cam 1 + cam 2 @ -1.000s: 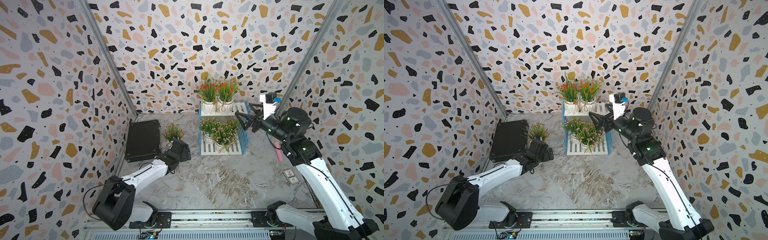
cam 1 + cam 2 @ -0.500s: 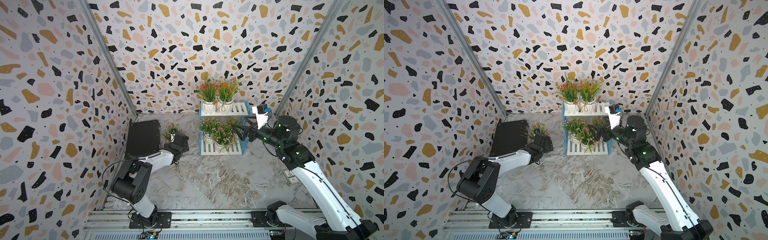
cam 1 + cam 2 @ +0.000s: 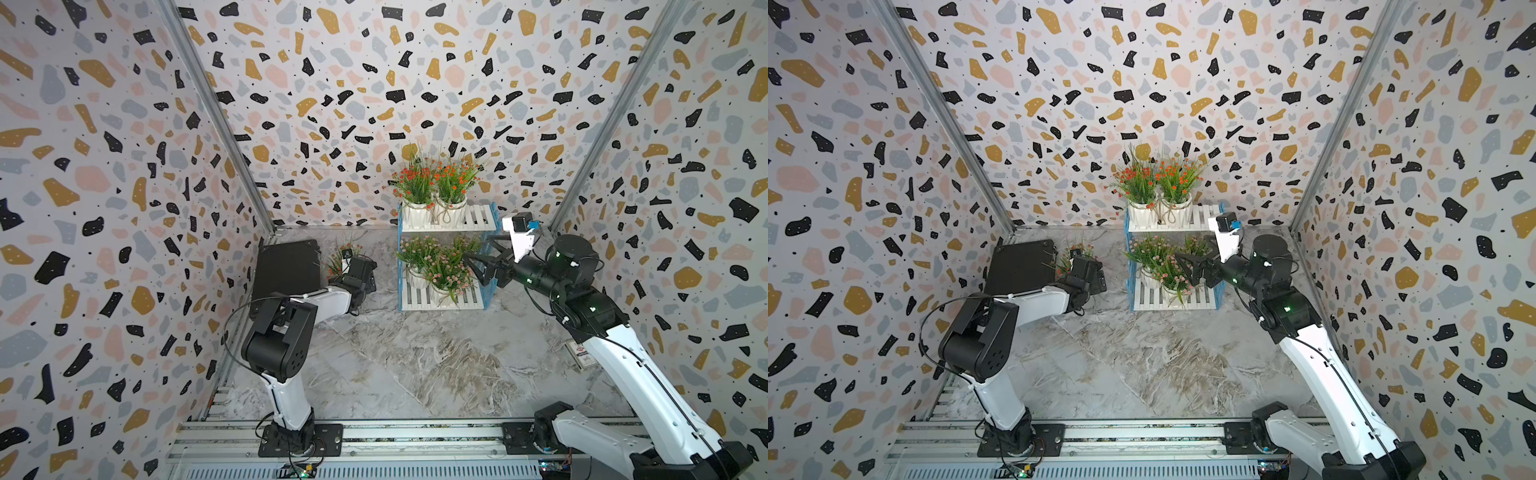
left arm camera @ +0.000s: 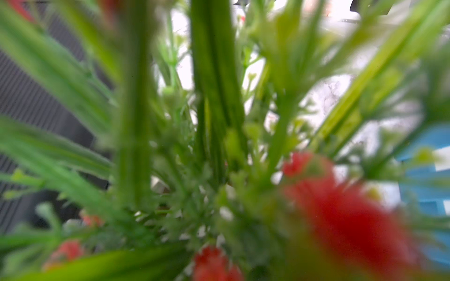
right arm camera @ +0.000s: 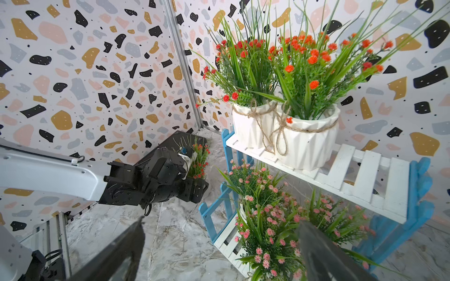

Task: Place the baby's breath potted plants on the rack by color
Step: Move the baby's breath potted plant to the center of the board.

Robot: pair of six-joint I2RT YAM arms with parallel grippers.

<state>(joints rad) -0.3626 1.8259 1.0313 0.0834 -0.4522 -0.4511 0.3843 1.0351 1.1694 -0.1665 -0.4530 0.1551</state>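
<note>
Both arms' fingers spread: right fingers [image 5: 321, 248] clear, left fingers hidden in red plant [image 3: 337, 259] foliage.

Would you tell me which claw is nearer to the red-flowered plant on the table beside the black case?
Left. The left claw is right at the red-flowered plant, amid its leaves; the right claw is across the rack, by the pink plants on its lower shelf.

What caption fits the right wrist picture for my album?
Red-orange potted plants top the blue-and-white rack, pink ones share the lower shelf, and the left arm reaches toward another red-flowered plant.
</note>
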